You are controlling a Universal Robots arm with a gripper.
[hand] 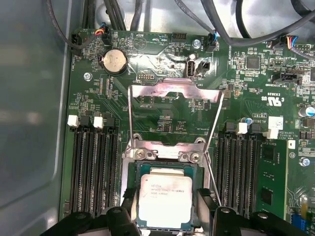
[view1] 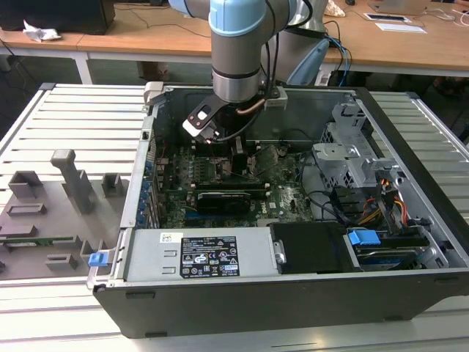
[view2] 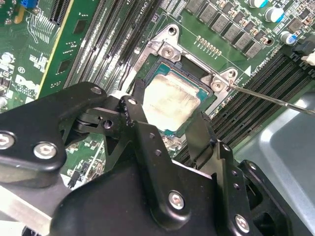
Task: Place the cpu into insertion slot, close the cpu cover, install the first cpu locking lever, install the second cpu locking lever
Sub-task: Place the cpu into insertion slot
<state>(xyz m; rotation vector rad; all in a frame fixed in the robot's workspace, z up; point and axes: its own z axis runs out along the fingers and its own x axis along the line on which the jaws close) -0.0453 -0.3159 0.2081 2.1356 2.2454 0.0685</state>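
cpu (hand: 165,199) — one, in one insertion slot (hand: 198,173)

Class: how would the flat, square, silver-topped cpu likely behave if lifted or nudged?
The flat, square, silver-topped cpu looks thin and rigid, so probably stiff, not floppy. Its smooth metal top may be slippery. Lying flat inside the dark square insertion slot, it should not roll or tip.

Wrist views near cpu (view2: 171,104) (hand: 165,199) — exterior seemingly elevated.
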